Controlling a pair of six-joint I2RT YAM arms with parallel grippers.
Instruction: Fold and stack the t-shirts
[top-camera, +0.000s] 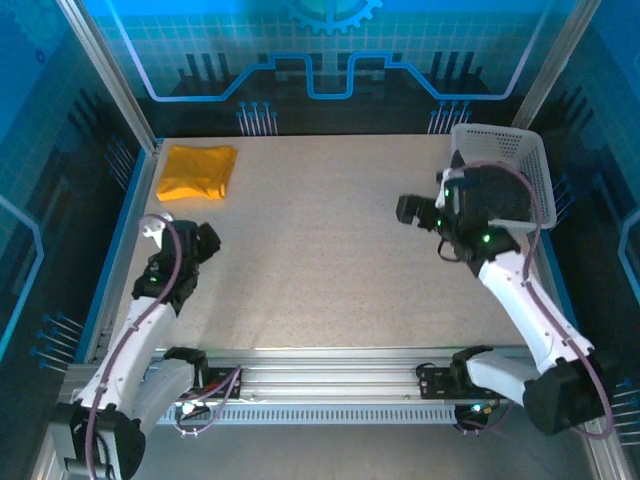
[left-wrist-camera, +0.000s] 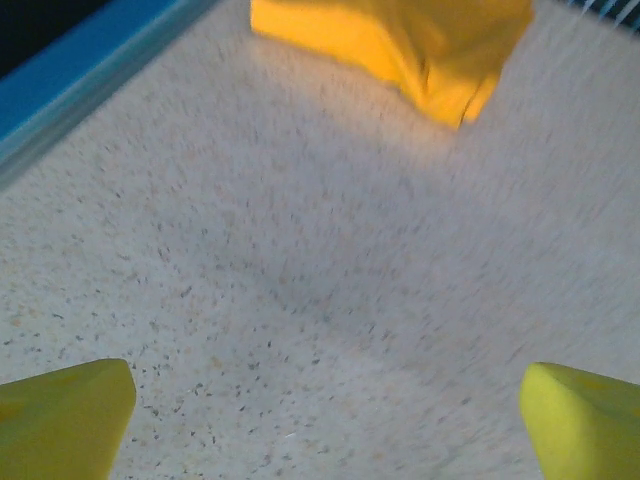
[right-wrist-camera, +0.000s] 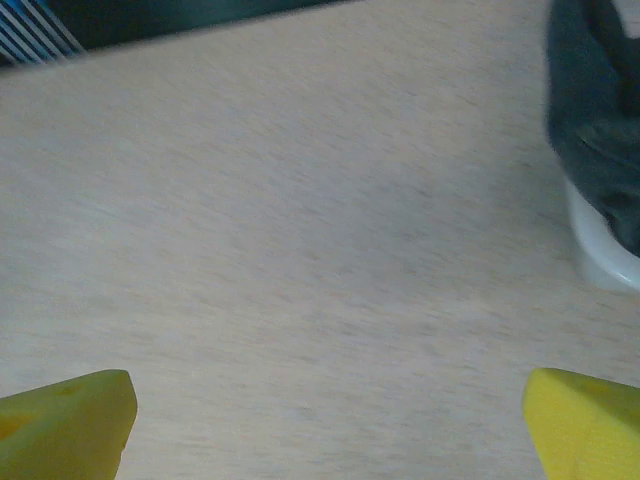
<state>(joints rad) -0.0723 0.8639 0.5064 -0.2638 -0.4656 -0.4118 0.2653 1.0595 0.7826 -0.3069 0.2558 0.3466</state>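
Left pincer (left-wrist-camera: 325, 400) gapes; orange t-shirt (top-camera: 197, 172) lies folded, long axis left-right

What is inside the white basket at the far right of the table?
Dark cloth, apparently the charcoal t-shirt, hangs over the basket's white rim. From above, the right arm covers much of the basket, so what else lies inside cannot be seen.

Bright blue-tinted light, wrist cams motion-blurred
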